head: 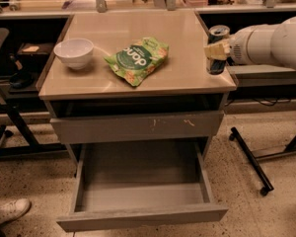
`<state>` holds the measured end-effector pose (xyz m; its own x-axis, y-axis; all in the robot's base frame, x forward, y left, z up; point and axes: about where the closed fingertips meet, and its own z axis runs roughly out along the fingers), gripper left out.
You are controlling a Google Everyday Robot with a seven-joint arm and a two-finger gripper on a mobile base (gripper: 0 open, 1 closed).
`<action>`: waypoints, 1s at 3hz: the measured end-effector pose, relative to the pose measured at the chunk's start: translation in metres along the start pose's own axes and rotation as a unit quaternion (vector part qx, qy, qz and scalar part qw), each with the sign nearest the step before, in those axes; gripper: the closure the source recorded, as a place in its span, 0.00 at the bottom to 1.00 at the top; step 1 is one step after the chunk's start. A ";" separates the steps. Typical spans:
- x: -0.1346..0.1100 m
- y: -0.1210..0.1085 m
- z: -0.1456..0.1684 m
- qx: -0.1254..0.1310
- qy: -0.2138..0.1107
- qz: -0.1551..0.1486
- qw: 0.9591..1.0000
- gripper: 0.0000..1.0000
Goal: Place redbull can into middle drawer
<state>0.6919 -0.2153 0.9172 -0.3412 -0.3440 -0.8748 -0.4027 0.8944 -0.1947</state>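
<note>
The redbull can (218, 33), blue and silver, is held upright just above the right edge of the tan tabletop (138, 78). My gripper (215, 51) reaches in from the right on a white arm (266, 43), and its pale fingers are closed around the can's middle. The middle drawer (143, 217) is pulled out wide open below the cabinet front, with a bare grey floor (138, 172). It lies low and to the left of the gripper.
A green snack bag (138, 59) lies mid-table and a white bowl (74, 52) sits at the left. A shut drawer front with pale scratches (138, 127) is above the open drawer. A black wheeled stand leg (251, 162) is on the floor at right, and a shoe (10, 210) at lower left.
</note>
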 end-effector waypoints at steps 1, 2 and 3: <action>0.008 0.016 -0.056 -0.002 0.027 0.026 0.999 1.00; 0.005 0.021 -0.067 -0.002 0.032 0.025 0.999 1.00; 0.004 0.026 -0.073 -0.012 0.038 0.014 0.999 1.00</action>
<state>0.6181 -0.2142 0.9414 -0.4152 -0.3413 -0.8433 -0.4131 0.8966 -0.1595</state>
